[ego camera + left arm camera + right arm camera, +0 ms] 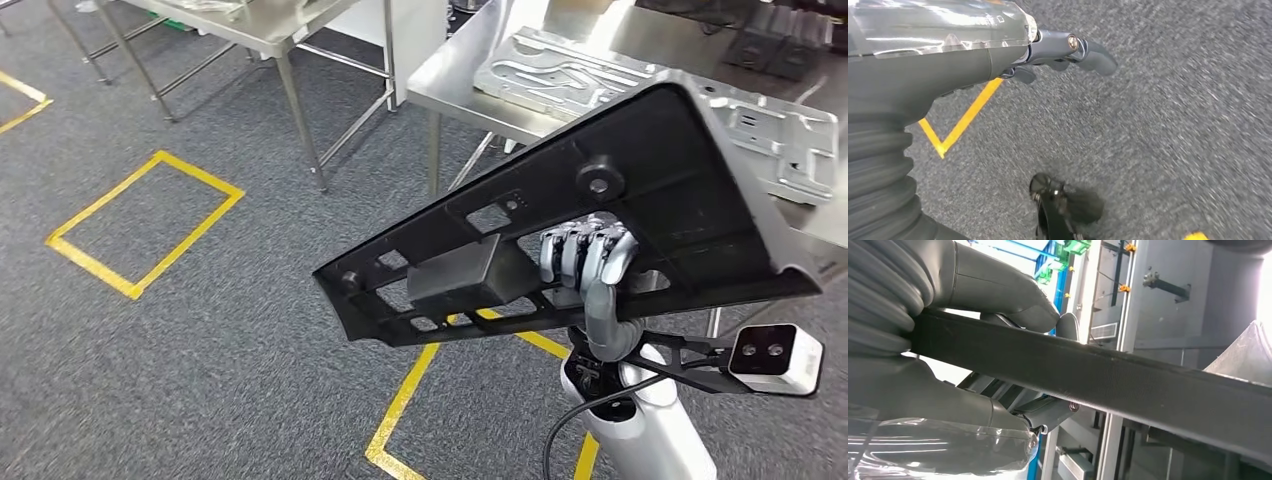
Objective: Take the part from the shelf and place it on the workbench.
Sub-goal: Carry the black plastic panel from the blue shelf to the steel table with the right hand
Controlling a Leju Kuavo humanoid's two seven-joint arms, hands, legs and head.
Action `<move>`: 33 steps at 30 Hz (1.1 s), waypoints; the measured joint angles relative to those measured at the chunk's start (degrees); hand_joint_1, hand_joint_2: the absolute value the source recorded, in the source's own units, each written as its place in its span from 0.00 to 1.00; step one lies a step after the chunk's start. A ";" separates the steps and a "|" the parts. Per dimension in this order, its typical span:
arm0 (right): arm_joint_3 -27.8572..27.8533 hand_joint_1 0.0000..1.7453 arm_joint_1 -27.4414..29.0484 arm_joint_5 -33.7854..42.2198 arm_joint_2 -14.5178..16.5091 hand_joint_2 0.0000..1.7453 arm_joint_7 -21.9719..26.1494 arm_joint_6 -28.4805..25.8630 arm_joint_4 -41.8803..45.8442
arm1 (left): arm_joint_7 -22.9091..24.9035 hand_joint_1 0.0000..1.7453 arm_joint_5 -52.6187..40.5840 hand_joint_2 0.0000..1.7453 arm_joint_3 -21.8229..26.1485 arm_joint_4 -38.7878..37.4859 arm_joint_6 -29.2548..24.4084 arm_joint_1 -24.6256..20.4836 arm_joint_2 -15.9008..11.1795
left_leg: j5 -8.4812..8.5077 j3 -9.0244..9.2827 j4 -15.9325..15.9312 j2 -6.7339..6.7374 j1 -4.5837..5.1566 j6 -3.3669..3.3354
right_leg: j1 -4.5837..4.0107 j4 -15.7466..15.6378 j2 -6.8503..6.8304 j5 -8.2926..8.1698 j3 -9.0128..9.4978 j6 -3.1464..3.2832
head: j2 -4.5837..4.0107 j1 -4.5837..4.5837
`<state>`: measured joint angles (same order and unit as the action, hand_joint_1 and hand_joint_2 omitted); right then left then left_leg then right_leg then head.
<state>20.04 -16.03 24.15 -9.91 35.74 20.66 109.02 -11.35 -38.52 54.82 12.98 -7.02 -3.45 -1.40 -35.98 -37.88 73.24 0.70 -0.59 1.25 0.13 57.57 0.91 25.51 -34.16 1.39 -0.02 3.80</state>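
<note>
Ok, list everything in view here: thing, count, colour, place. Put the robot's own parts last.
plastic part: one, black, long and ribbed, carried above the floor
metal panel: one, silver, lying on the nearer table
steel tables: two, silver, ahead of the robot
dark blocks: two, far end of the nearer table
floor tape: yellow, rectangles on grey carpet
right hand: silver, grips the plastic part from below
left hand: dark grey, hangs over the carpet, holds nothing
</note>
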 joint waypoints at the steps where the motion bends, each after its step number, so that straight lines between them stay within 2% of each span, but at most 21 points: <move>1: 0.22 1.00 -0.13 0.14 -0.02 1.00 0.00 0.54 -0.23 | 0.10 0.00 0.44 1.00 0.35 0.00 -0.39 0.11 0.03 | 0.30 -0.74 1.09 -0.15 -0.03 0.05 | 0.00 0.06 0.69 0.01 0.02 0.00 | 0.00 0.00; 2: 0.45 1.00 -0.39 0.30 -0.03 1.00 0.00 1.01 -0.48 | 0.07 0.00 0.89 1.00 0.71 0.00 -0.63 0.17 0.07 | 1.77 -0.40 -0.22 -0.22 -0.09 0.07 | 0.03 0.16 1.40 0.04 0.05 -0.05 | 0.00 0.00; 3: 0.70 1.00 -0.84 0.51 -0.04 1.00 0.00 1.33 -0.74 | -0.01 0.00 1.34 1.00 1.09 0.00 -0.75 0.16 0.11 | 4.06 0.94 -3.59 -0.44 -0.19 0.07 | 0.08 0.33 2.09 0.11 0.07 -0.16 | 0.00 0.00; 5: 1.27 1.00 -2.09 0.92 -0.05 1.00 0.00 1.75 -1.33 | -0.26 0.00 2.07 1.00 1.89 0.00 -0.82 0.10 0.27 | 7.40 4.20 -11.13 -2.06 -0.44 -0.11 | 0.12 0.90 3.36 0.34 -0.10 -0.62 | 0.00 -0.01; 7: 1.57 1.00 -2.91 1.09 -0.08 1.00 0.00 2.24 -1.91 | -0.54 0.00 2.38 1.00 2.54 0.00 -0.73 0.10 0.55 | 8.05 5.53 -14.14 -3.18 -0.41 -0.59 | 0.18 1.27 4.34 0.33 -0.51 -1.33 | 0.00 -0.01; 9: 1.55 1.00 -3.01 0.98 -0.16 1.00 0.00 3.08 -2.36 | -0.85 0.00 2.46 1.00 2.90 0.00 -0.26 0.09 0.90 | 8.30 5.52 -14.31 -2.52 -0.24 -1.30 | 0.30 1.22 4.93 0.16 -0.79 -2.04 | 0.00 -0.01; 11: 1.33 1.00 -2.92 0.71 -0.31 1.00 0.00 3.79 -2.62 | -1.03 0.00 2.51 1.00 3.26 0.00 0.31 0.07 1.27 | 8.66 5.66 -14.79 -1.60 -0.30 -2.11 | 0.24 2.75 3.31 1.24 -1.54 -2.57 | 0.00 -0.01; 13: 1.20 1.00 -2.85 0.50 -0.38 1.00 0.00 3.83 -2.72 | -1.10 0.00 2.53 1.00 3.63 0.00 0.49 0.17 1.60 | 8.81 5.73 -15.11 -0.59 -0.25 -2.67 | 0.19 8.59 0.72 4.35 -4.33 -2.96 | 0.00 -0.01; 15: 1.25 1.00 -2.56 0.33 -0.39 1.00 0.00 3.56 -2.76 | -1.11 0.00 2.56 1.00 3.79 0.00 0.51 0.33 1.84 | 8.77 5.67 -15.13 0.50 -0.05 -2.85 | 0.32 15.97 -0.31 7.22 -8.07 -3.22 | 0.00 -0.01; 16: 1.28 1.00 -2.37 0.25 -0.39 1.00 0.00 3.46 -2.79 | -1.11 0.00 2.56 1.00 3.81 0.00 0.51 0.35 1.96 | 8.73 5.66 -15.12 1.05 0.03 -2.87 | 0.37 17.67 -0.50 7.38 -8.97 -3.25 | 0.00 -0.01; 17: 1.29 1.00 -2.23 0.18 -0.40 1.00 0.00 3.43 -2.80 | -1.11 0.00 2.57 1.00 3.84 0.00 0.51 0.34 2.07 | 8.69 5.70 -15.12 1.58 0.10 -2.87 | 0.39 17.01 -0.68 6.45 -8.67 -3.17 | 0.00 -0.02; 18: 1.29 1.00 -2.16 0.14 -0.42 1.00 0.00 3.43 -2.81 | -1.11 0.00 2.57 1.00 3.85 0.00 0.51 0.32 2.17 | 8.62 5.79 -15.12 2.10 0.16 -2.84 | 0.33 14.06 -1.00 4.70 -7.15 -2.98 | 0.00 -0.02; 20: 1.29 1.00 -2.19 0.09 -0.43 1.00 0.00 3.43 -2.80 | -1.11 0.00 2.57 1.00 3.86 0.00 0.51 0.27 2.40 | 8.40 6.08 -15.12 3.01 0.37 -2.61 | -0.18 5.51 -3.23 1.35 -2.56 -2.20 | 0.00 -0.01; 22: 1.29 1.00 -2.24 0.07 -0.43 1.00 0.00 3.43 -2.78 | -1.12 0.00 2.57 1.00 3.90 0.00 0.51 0.23 2.57 | 8.15 6.33 -15.12 3.81 0.54 -2.15 | -0.80 0.97 -4.79 0.27 -0.25 -1.56 | 0.00 -0.02; 25: 1.29 1.00 -2.20 0.04 -0.44 1.00 0.00 3.45 -2.76 | -1.13 0.00 2.57 1.00 3.98 0.00 0.51 0.12 2.69 | 7.81 6.75 -15.25 4.89 0.53 -1.30 | -0.83 0.20 -3.35 0.01 -0.17 -1.04 | 0.00 -0.01; 26: 1.28 1.00 -2.24 0.03 -0.46 1.00 0.00 3.46 -2.75 | -1.14 0.00 2.57 1.00 4.00 0.00 0.51 0.08 2.75 | 7.21 6.62 -14.62 4.15 0.47 -1.03 | -0.61 -0.12 -2.77 -0.19 0.01 -0.72 | 0.00 0.00; 27: 1.28 1.00 -2.31 0.03 -0.49 1.00 0.00 3.47 -2.75 | -1.15 0.00 2.57 1.00 4.02 -0.01 0.51 0.08 2.81 | 6.01 5.94 -12.84 2.97 0.38 -0.81 | -0.40 -0.44 -2.21 -0.40 0.18 -0.39 | 0.00 0.00; 29: 1.32 1.00 -2.37 -0.01 -0.52 1.00 0.00 3.46 -2.75 | -1.16 0.00 2.57 1.00 4.09 -0.01 0.52 0.21 2.91 | 2.34 2.75 -5.88 0.37 0.19 -0.54 | -0.27 -0.64 -1.03 -0.54 0.28 0.05 | 0.00 0.00; 31: 1.36 1.00 -2.21 -0.21 -0.53 1.00 0.00 3.11 -2.77 | -1.06 0.00 2.53 1.00 4.14 -0.01 0.76 0.41 2.93 | 0.23 -0.54 0.52 -0.22 0.13 -0.39 | -0.37 -0.53 0.32 -0.52 0.20 0.15 | 0.00 0.00; 32: 1.38 1.00 -2.09 -0.43 -0.54 1.00 0.00 2.76 -2.76 | -0.96 0.00 2.42 1.00 4.15 -0.01 1.02 0.46 2.94 | 0.85 -0.95 0.94 -0.25 0.11 -0.38 | -0.38 -0.43 1.04 -0.51 0.20 0.12 | 0.00 0.00; 33: 1.39 1.00 -1.91 -0.79 -0.56 1.00 0.00 2.34 -2.67 | -0.83 0.00 2.21 1.00 4.15 -0.02 1.33 0.46 2.95 | 2.64 -0.20 -1.12 -0.36 0.06 -0.41 | -0.37 -0.29 1.76 -0.47 0.24 0.05 | 0.00 0.00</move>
<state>21.43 -17.94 23.36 -10.47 35.74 22.99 106.35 -12.18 -36.32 58.97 12.97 -5.69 -2.99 1.55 -33.33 -38.09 72.12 0.34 -0.54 0.84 -0.24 57.28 2.67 25.04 -33.91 1.45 -0.02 3.80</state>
